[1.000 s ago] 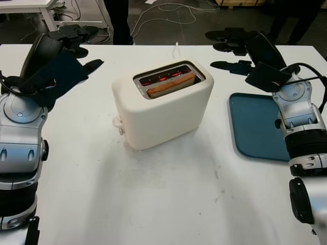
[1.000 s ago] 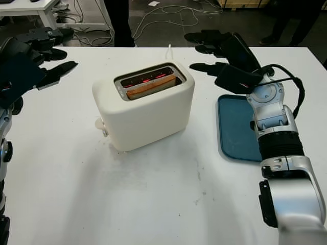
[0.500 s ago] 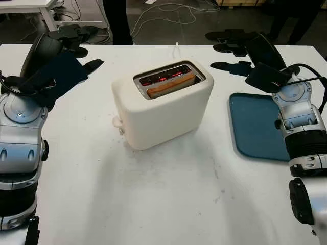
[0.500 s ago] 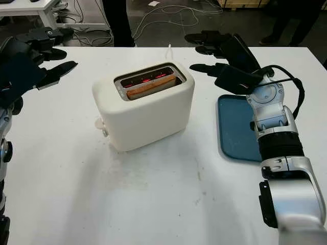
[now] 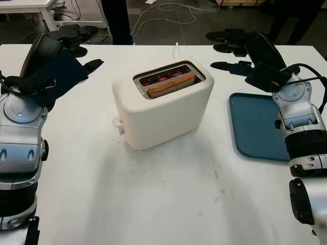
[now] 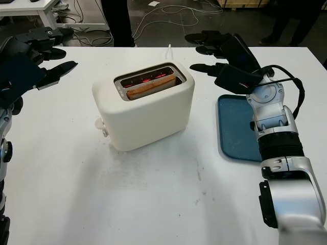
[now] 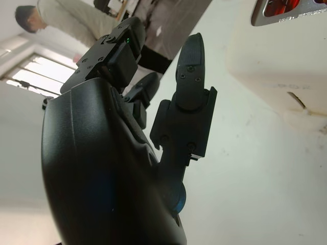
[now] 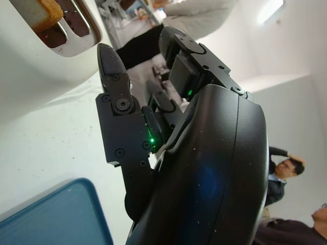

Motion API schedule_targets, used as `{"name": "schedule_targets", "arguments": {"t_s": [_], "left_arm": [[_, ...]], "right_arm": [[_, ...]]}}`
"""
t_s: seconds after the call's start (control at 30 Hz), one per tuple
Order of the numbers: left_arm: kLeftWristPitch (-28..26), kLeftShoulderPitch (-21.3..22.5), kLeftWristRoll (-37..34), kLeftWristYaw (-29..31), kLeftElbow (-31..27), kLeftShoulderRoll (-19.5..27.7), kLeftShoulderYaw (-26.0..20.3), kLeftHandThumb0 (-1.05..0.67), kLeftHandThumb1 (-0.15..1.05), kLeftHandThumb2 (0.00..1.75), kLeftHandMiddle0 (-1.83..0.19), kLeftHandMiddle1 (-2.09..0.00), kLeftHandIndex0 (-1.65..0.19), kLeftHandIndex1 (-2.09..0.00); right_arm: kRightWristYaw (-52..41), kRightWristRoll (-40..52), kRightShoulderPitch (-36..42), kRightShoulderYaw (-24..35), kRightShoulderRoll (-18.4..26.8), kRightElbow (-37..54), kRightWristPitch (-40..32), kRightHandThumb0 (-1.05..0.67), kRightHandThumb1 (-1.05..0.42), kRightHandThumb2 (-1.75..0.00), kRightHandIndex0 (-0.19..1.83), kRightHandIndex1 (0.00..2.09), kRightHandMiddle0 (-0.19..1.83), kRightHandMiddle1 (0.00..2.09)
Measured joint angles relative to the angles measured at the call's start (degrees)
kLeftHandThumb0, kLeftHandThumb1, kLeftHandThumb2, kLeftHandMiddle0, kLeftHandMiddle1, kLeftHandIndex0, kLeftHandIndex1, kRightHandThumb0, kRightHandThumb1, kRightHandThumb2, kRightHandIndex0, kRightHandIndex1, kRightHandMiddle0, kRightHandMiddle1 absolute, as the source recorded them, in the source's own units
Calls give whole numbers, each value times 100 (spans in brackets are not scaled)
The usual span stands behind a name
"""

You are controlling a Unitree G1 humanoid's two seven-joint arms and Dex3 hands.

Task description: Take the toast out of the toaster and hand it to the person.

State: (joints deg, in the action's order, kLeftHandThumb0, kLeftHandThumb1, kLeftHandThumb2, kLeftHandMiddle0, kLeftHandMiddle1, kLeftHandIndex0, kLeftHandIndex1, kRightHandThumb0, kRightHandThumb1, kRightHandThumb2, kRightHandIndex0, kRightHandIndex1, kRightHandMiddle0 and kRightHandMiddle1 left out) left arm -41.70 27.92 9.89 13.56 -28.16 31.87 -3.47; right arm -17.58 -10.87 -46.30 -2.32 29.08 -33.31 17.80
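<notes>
The white table (image 5: 168,204) took up most of what I could see from where I stood, and nothing on it had been touched yet. In the middle sat the cream toaster (image 5: 162,104), turned a little askew, its lever knob poking out at the near left corner and a white cord running off the far side toward the floor. Its elements glowed red in the far slot. To the right lay a blue tray (image 5: 258,125), bare, just beside the robot's right forearm.

Both arms were raised off the table, one on each side of the toaster and well apart from it. The left hand (image 5: 71,43) hung over the far left of the table, released and holding nothing. The right hand (image 5: 237,48) hovered over the far right, past the tray's far edge, likewise released and empty.

The toast (image 5: 171,84) was in the toaster's nearer slot, only its browned top edge standing a little above the rim. A person's dark trouser legs (image 5: 118,20) showed beyond the table's far edge, the likely taker.

So I judged the task was at its very start: the reach had not begun. The next move would call for one hand, probably the right, to come in over the slot, fingers on either face of the slice, and pinch that narrow exposed edge. There was little bread to grip and hot metal close by.
</notes>
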Motion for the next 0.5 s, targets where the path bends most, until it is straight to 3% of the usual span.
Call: {"name": "schedule_targets", "arguments": {"t_s": [0.5], "left_arm": [[-43, 15, -2, -1, -9, -42, -3, -34, 92, 27, -21, -76, -50, 0]], "right_arm": [[0, 2, 23, -8, -1, 19, -23, -44, -91, 0, 70, 1, 64, 0]]}}
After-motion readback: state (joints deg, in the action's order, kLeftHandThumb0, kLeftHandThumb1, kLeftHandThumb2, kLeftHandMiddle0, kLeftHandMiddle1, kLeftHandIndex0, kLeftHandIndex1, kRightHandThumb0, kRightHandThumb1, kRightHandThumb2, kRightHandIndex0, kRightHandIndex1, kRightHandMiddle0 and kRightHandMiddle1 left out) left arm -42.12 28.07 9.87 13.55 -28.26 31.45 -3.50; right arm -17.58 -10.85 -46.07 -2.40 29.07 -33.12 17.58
